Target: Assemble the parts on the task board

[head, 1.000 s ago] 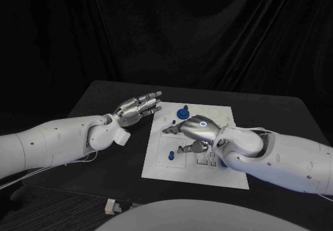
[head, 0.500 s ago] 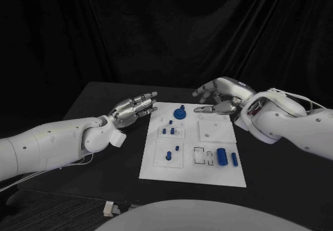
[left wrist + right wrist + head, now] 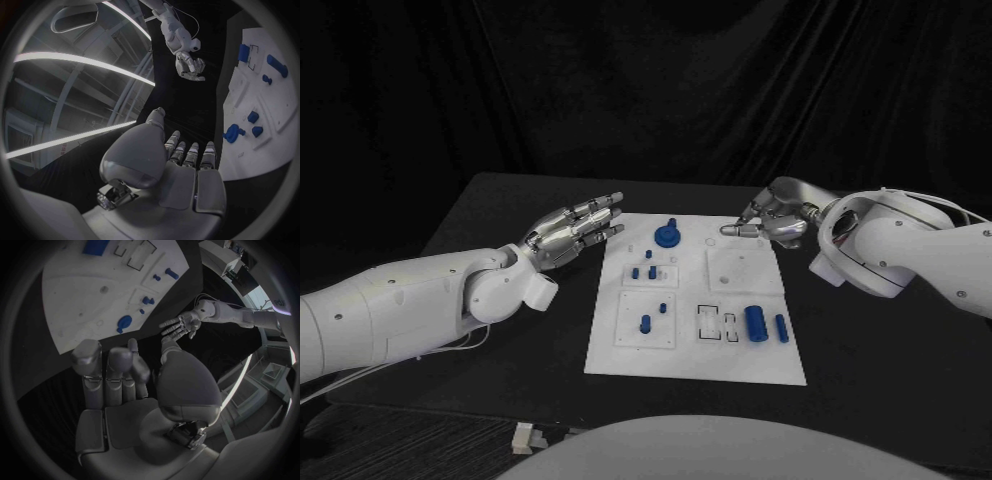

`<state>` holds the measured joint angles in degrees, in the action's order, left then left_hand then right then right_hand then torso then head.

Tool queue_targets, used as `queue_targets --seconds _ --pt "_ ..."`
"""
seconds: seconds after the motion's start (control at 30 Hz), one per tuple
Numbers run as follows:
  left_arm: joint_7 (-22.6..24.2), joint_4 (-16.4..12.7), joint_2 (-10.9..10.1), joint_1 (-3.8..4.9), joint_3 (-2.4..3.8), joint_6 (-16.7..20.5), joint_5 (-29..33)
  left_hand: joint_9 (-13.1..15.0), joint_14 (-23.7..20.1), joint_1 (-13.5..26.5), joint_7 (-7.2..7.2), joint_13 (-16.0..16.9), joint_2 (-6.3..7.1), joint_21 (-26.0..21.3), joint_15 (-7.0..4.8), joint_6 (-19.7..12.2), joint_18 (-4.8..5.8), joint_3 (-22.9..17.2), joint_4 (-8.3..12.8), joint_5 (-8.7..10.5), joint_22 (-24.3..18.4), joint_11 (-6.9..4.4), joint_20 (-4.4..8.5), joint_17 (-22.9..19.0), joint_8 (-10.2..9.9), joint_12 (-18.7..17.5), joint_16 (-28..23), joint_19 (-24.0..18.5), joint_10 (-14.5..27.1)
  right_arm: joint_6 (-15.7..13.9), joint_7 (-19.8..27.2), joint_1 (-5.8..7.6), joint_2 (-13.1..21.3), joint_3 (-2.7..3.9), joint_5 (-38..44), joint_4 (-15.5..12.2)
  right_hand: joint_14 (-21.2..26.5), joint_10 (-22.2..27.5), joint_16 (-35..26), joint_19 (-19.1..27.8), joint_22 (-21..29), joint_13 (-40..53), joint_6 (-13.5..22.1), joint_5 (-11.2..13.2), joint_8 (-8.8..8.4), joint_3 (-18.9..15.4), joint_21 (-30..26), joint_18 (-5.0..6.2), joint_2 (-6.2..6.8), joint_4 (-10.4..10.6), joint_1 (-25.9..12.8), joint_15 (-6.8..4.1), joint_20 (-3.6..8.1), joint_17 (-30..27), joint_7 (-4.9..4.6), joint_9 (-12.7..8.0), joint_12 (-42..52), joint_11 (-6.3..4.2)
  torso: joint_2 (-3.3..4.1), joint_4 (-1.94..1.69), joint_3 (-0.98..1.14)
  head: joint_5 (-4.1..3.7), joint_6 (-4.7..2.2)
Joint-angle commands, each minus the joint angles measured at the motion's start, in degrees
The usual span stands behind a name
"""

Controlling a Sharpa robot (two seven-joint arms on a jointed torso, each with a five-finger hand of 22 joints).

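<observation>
The left robot hand [image 3: 577, 228] is seen on the left of the head view, hovering just beside the far left corner of the task board [image 3: 697, 365]. Its fingers are stretched out and slightly apart, and nothing is held in it; the fingertips point toward the board's far edge. In its own wrist view the same hand [image 3: 181, 165] is shown flat, with the board [image 3: 247, 145] lying to the right of the fingers.

The board lies in the middle of the black table [image 3: 488, 230], its long axis running away from the robot. Near the far edge a knobbed blue part [image 3: 668, 236] stands. Nearer, in the left column, small blue pegs [image 3: 646, 270] stand in a square plate, and two more blue pegs stand upright in a larger plate below them. On the near right a thick blue cylinder [image 3: 757, 325] lies flat beside a slimmer blue bar [image 3: 782, 328]; both are laid along the board's long axis, pointing away from the robot.

The right robot hand [image 3: 773, 220] is held just off the far right corner of the board, fingers loosely curled and apart, and no part can be made out in it. The two lying parts are judged nearer to this hand than to the left one, on its side and toward the robot from it, so a reach back along the board's length would likely be called for.
</observation>
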<state>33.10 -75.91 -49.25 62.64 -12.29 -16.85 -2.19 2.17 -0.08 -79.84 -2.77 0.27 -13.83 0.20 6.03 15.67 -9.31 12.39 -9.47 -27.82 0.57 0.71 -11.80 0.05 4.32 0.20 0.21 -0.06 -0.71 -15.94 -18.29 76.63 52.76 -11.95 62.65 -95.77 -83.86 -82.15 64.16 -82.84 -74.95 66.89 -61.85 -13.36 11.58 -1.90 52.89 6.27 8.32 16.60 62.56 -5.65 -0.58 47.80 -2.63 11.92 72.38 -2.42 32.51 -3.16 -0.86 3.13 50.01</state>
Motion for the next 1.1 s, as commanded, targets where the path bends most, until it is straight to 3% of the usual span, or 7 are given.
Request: queue_targets --seconds 0.03,0.07,0.2,0.37,0.67,0.83,1.1 --pt "1.24 -0.07 0.08 -0.06 0.06 -0.14 0.32 0.07 0.08 0.03 -0.03 0.09 -0.29 -0.05 -0.05 0.28 -0.7 0.0 0.33 -0.2 0.02 0.31 -0.18 -0.05 0.29 0.22 -0.21 0.19 -0.25 7.46 -9.02 -0.45 0.44 0.04 10.59 -0.79 -4.37 -7.85 18.49 -2.35 -9.5 23.11 -2.17 -0.55 1.24 -0.24 11.8 -2.04 1.13 0.26 1.86 -0.46 0.41 28.45 0.55 2.76 17.62 -0.82 0.07 -0.03 -0.01 -0.26 -0.01" --pt "1.25 -0.05 0.07 -0.06 0.06 -0.13 0.32 0.07 0.08 0.03 -0.03 0.09 -0.29 -0.05 -0.05 0.28 -0.7 0.0 0.33 -0.2 0.02 0.31 -0.18 -0.05 0.29 0.22 -0.21 0.19 -0.25 8.12 -9.68 -0.56 0.54 0.04 12.67 -0.94 -5.01 -7.85 22.38 -3.09 -10.48 23.11 -3.19 -0.55 1.84 -0.24 16.9 -2.72 1.06 0.21 1.41 -0.7 0.63 35.29 0.91 4.27 17.62 -0.91 0.05 -0.04 0.0 -0.31 -0.01" --pt "1.24 -0.02 0.09 -0.06 0.06 -0.15 0.32 0.07 0.08 0.03 -0.03 0.09 -0.29 -0.05 -0.05 0.28 -0.7 0.0 0.33 -0.2 0.02 0.31 -0.18 -0.05 0.29 0.22 -0.21 0.19 -0.25 11.97 -12.19 -1.02 0.88 0.04 19.21 -1.52 -6.12 -7.85 25.81 -4.01 -11.76 23.11 -4.88 0.33 2.5 -0.33 23.5 -3.71 1.67 0.29 -0.17 -0.97 0.9 42.14 1.36 6.45 17.62 -0.6 0.01 -0.05 -0.01 -0.37 -0.01" --pt "1.15 0.03 0.17 -0.07 0.06 -0.21 0.32 0.07 0.08 -0.01 -0.05 0.1 -0.34 -0.05 -0.02 0.33 -0.7 -0.02 0.36 -0.29 -0.01 0.31 -0.18 -0.05 0.34 0.22 -0.21 0.18 -0.27 17.73 -14.39 -1.6 1.44 0.04 22.58 -2.32 -6.14 -7.85 25.84 -4.97 -12.94 23.11 -7.32 1.59 2.71 -0.13 29.04 -4.65 1.31 0.41 -4.21 -0.86 0.67 42.2 1.31 8.14 17.62 0.31 0.05 -0.06 -0.02 -0.4 -0.01" --pt "1.28 0.32 0.5 -0.07 0.06 -0.32 0.32 0.08 0.08 -0.02 -0.06 0.1 -0.36 -0.06 -0.01 0.38 -0.7 -0.03 0.37 -0.3 -0.03 0.31 -0.19 -0.05 0.37 0.22 -0.21 0.18 -0.27 24.22 -16.11 -2.89 1.72 0.03 23.85 -2.79 -5.89 -7.85 25.38 -5.2 -13.35 23.11 -11.89 4.27 4.93 0.24 31.29 -4.94 0.79 0.4 -8.48 -1.83 1.39 41.12 2.83 12.57 17.62 -1.19 0.04 -0.05 -0.01 -0.83 -0.01" --pt "1.43 0.36 0.57 -0.07 0.06 -0.32 0.32 0.09 0.08 -0.04 -0.14 0.12 -0.42 -0.05 0.02 0.47 -0.7 -0.05 0.39 -0.33 -0.02 0.36 -0.2 -0.05 0.44 0.25 -0.21 0.18 -0.33 25.88 -16.55 -3.86 1.15 0.03 23.83 -2.52 -5.91 -7.85 25.39 -5.45 -13.61 23.11 -12.42 4.63 4.87 0.98 32.33 -5.15 -0.86 0.28 -10.44 -2.25 1.84 41.15 3.18 13.66 17.62 -1.58 0.03 -0.05 -0.01 -0.86 -0.01" --pt "1.17 0.48 0.65 -0.08 0.06 -0.63 0.32 0.13 0.08 -0.08 -0.35 0.15 -0.48 -0.05 0.08 0.73 -0.68 -0.07 0.45 -0.37 -0.01 0.56 -0.23 -0.05 0.63 0.29 -0.21 0.18 -0.4 26.65 -16.83 -5.27 0.15 0.03 23.56 -1.93 -6.05 -7.85 25.65 -5.25 -13.46 23.11 -11.44 4.69 3.63 1.31 31.99 -5.04 -1.29 0.18 -10.67 -2.25 1.94 41.75 2.9 13.53 17.62 -1.41 0.04 -0.02 -0.02 -0.8 -0.01"
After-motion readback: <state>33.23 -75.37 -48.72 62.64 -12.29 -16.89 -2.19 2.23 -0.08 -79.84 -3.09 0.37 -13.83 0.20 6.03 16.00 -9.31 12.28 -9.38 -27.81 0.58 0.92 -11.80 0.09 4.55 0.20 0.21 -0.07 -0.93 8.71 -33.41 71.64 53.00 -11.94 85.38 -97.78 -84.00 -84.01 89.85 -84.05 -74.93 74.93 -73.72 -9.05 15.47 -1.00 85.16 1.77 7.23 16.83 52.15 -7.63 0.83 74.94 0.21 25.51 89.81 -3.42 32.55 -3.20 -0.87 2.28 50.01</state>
